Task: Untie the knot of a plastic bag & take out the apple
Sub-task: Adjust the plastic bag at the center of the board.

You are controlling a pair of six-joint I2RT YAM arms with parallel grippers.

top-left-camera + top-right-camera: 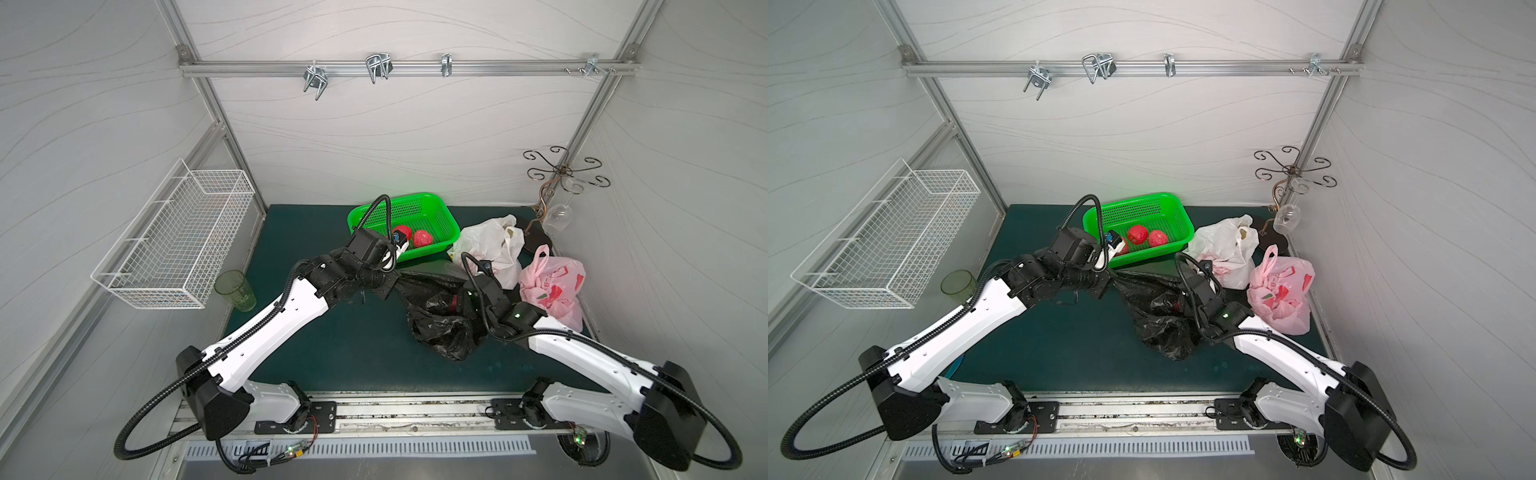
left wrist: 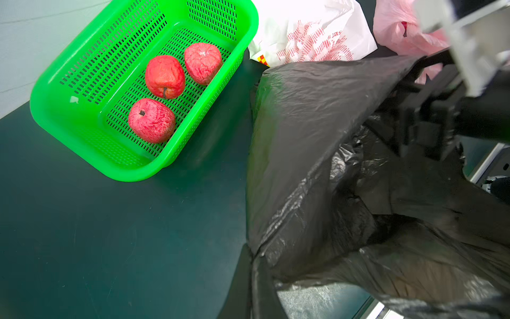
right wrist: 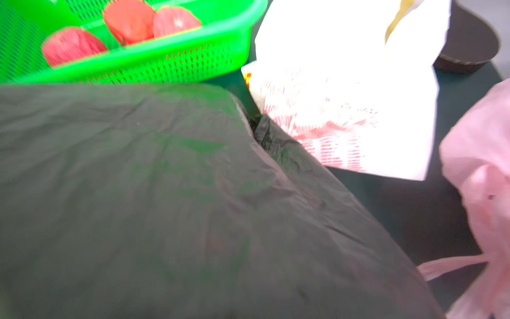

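Extraction step: left gripper (image 1: 385, 286) clamped on black bag (image 1: 440, 332) rim; right gripper (image 1: 467, 297) inside mouth, jaw state hidden; next, likely closing round apple (image 1: 454, 302) and lifting out.

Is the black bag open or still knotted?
Open. In the left wrist view the black bag gapes at its mouth, rim pulled taut; in a top view something red shows inside.

You cannot see the right end effector's (image 1: 471, 299) fingertips; the black bag (image 1: 436, 332) hides them. A red patch (image 1: 454, 302) in its mouth is too small to name. Your right wrist view is blurred.
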